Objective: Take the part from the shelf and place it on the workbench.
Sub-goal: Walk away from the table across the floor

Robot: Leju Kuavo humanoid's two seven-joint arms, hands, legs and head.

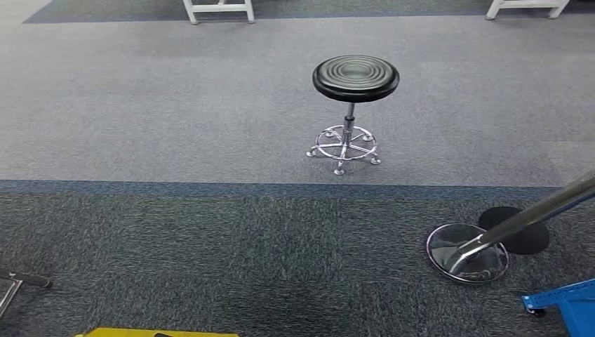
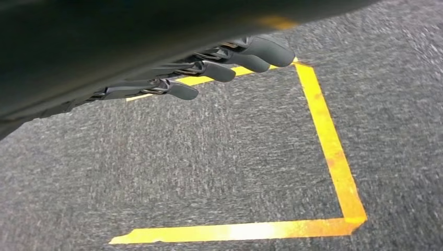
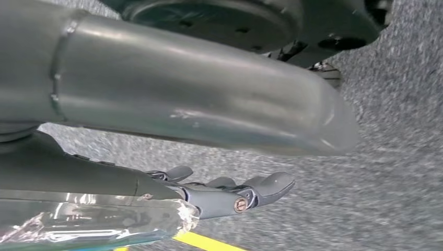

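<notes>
My left hand [image 2: 209, 68] hangs over dark carpet, its dark fingers [image 2: 180, 90] stretched out straight and holding nothing. My right hand [image 3: 224, 193] also hangs over the carpet, with a thick grey tube [image 3: 209, 104] above its outstretched dark fingers [image 3: 266, 185]. A shiny thing in clear plastic [image 3: 104, 225] lies against the hand beside those fingers. I cannot tell what it is or whether the hand grips it. The gap between tube and fingers shows bare carpet.
A black round stool [image 1: 355, 78] on a chrome base stands ahead on lighter carpet. A tilted chrome pole with a round base [image 1: 467, 253] and a blue frame corner [image 1: 565, 305] are at right. White table legs [image 1: 219, 10] stand far back. Yellow floor tape [image 2: 329, 141] marks a corner.
</notes>
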